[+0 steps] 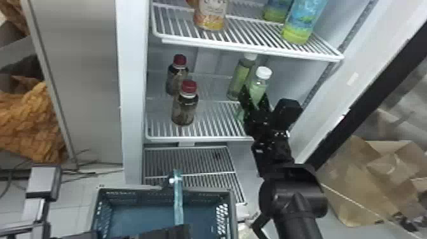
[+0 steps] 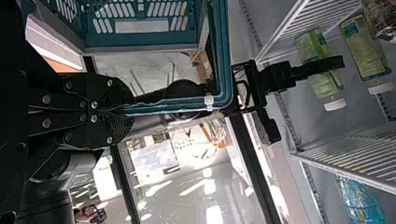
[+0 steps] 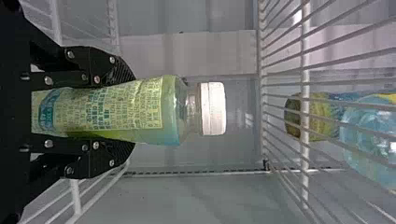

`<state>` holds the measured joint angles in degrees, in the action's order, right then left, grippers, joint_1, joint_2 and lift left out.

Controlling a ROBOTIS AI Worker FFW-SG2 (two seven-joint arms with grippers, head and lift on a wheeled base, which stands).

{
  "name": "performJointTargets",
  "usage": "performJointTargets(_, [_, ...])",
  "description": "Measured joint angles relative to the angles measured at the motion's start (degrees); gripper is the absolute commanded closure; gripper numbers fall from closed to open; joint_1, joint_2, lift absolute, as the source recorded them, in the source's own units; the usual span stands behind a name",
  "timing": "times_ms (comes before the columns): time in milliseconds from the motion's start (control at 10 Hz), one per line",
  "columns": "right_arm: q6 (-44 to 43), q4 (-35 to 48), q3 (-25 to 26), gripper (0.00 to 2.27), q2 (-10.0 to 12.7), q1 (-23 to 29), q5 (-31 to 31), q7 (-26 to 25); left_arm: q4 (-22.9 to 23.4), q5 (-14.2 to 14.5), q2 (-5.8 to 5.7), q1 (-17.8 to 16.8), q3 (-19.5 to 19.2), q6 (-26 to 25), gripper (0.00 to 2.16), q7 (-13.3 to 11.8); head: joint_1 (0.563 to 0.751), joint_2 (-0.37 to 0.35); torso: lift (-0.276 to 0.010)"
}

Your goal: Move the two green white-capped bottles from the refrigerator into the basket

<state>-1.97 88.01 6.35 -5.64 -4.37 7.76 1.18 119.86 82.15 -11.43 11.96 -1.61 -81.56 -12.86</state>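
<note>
Bottle: pale green, clear-shouldered, white-capped; right gripper clamped around it. Left gripper clamps teal basket handle.

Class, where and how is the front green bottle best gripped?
Probably round the bottle at its labelled body, coming level from the open front, jaws either side: it is roughly upright, fuller there than at the neck, and the shelf overhead hinders coming from above.

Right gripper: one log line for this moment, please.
right gripper: around front green bottle | rear green bottle: on shelf | left gripper: closed on basket handle
</note>
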Motion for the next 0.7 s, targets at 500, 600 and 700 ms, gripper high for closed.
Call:
performJointTargets(500, [4.4, 14.2, -1.9, 0.85, -0.9, 7.9, 6.5, 2.7, 0.0, 0.1, 0.00, 0.4, -0.1, 0.0, 1.14, -0.1, 0.695, -0.350, -0.263])
performJointTargets(600, [6.3, 17.5, -2.0, 0.85, -1.1, 10.0, 7.8, 3.3, 0.0, 0.1, 0.00, 0.4, -0.2, 0.0, 1.14, -0.1, 0.695, -0.350, -0.263])
performJointTargets(700, [8.2, 21.1, -1.7, 0.85, -1.3, 12.3, 8.9, 3.8, 0.0, 0.1, 0.00, 0.5, -0.2, 0.0, 1.14, -0.1, 0.695, -0.350, -0.263])
